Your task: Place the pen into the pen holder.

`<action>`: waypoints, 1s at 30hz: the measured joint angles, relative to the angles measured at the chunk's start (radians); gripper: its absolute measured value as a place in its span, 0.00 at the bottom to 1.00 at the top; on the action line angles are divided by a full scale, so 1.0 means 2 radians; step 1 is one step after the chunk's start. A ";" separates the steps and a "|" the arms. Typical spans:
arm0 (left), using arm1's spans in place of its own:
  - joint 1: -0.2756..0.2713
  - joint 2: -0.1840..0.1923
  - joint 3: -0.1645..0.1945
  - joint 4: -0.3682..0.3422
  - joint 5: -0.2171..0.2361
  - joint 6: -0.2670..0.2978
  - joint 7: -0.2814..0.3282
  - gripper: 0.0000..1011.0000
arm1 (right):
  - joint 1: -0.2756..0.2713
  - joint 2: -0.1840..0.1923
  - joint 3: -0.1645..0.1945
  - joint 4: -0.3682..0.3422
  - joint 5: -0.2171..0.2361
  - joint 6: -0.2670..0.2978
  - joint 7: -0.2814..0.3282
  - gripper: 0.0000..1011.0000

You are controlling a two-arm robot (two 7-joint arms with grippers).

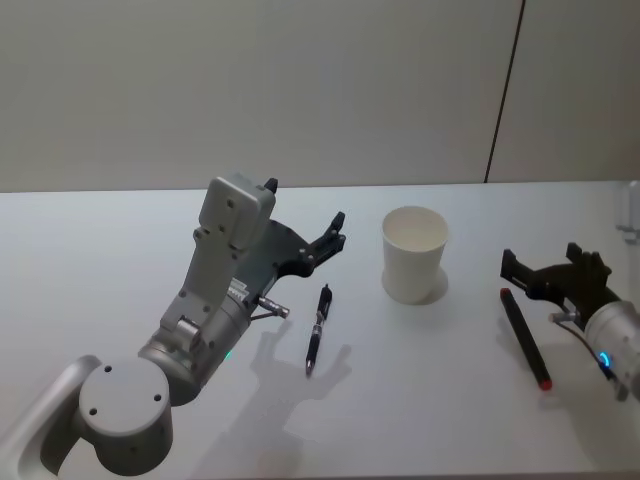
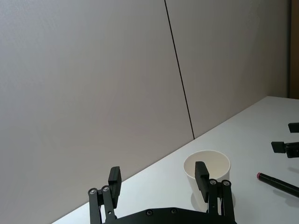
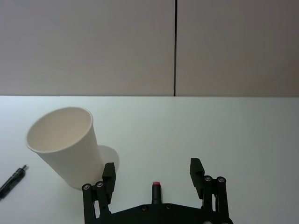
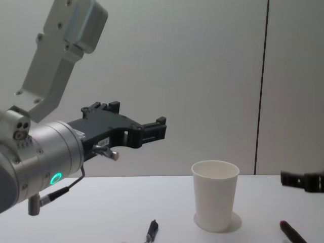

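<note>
The task stood at its first step: no pen was lifted yet, and the pen holder (image 1: pixel 413 255), a white paper cup, stood upright on the bench (image 1: pixel 150 230) with no pen standing in it.

A black pen (image 1: pixel 318 340) lay flat on the bench, near the cup on its left side. A red-tipped pen (image 1: pixel 525 338) lay on the cup's right side, further from it.

The left pincer (image 1: pixel 333 235) hung raised above the bench, beyond the black pen. It was released, with its jaws wide apart, and it held and touched nothing.

The right pincer (image 1: pixel 542 262) was low, beside the far end of the red-tipped pen. It was also spread wide and empty, and the wrist view showed the red tip between its fingers (image 3: pixel 196 168).

In my judgement, the next move needed one pincer to come down over a pen, jaws on both sides of the barrel, and then close.
</note>
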 joint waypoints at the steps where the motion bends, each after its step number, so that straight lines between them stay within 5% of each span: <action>1: 0.000 0.000 0.000 0.000 0.000 0.000 0.000 0.99 | 0.001 -0.001 0.000 0.004 0.001 0.004 -0.003 0.99; 12: 0.000 0.000 0.000 0.000 0.000 0.000 0.000 0.99 | 0.001 -0.011 -0.004 0.024 0.007 0.037 -0.033 0.99; 30: 0.000 0.000 0.000 0.000 0.000 0.000 0.000 0.99 | -0.009 -0.015 -0.006 0.035 0.004 0.053 -0.050 0.99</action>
